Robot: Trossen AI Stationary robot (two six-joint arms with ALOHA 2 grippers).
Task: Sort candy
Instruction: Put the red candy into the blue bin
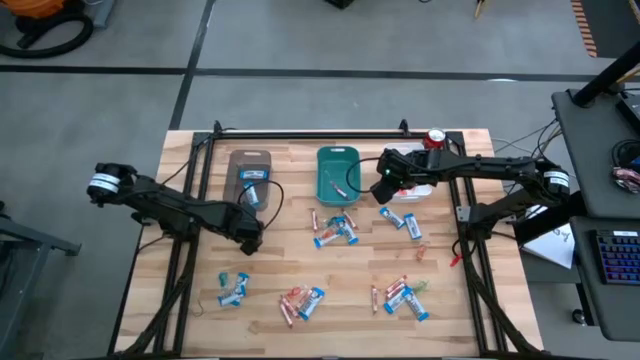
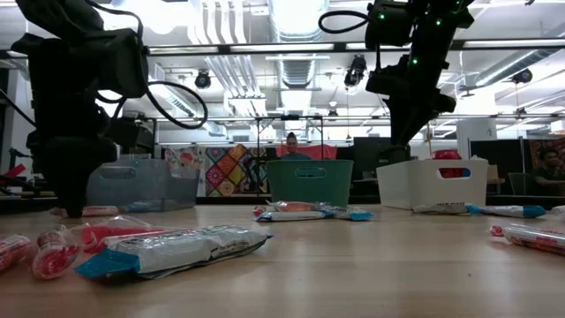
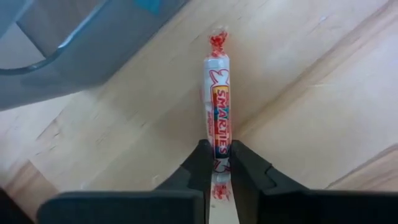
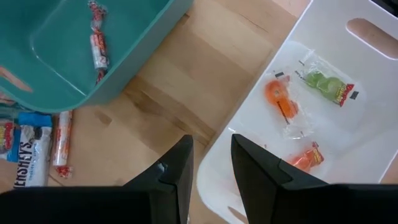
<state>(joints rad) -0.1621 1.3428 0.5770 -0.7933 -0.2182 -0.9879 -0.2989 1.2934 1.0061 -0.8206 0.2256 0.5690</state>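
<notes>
Where it lies beside the brown tray (image 3: 93, 46), the Smarties roll (image 3: 218, 118) sits pinched in the left end effector (image 3: 217, 167).

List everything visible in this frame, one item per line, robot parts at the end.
Brown tray: one, far left of table, holds two blue-wrapped pieces.
Teal tray: one, far centre, holds a candy roll.
White tray: one, right of teal tray, holds orange and green pieces.
Red can: one, far right.
Loose candy: many blue-white, red and pink pieces in clusters across the wooden table.
Smarties roll: one, near the brown tray.
Left gripper: shut on Smarties roll.
Right gripper: open, empty, over the white tray's edge.
</notes>
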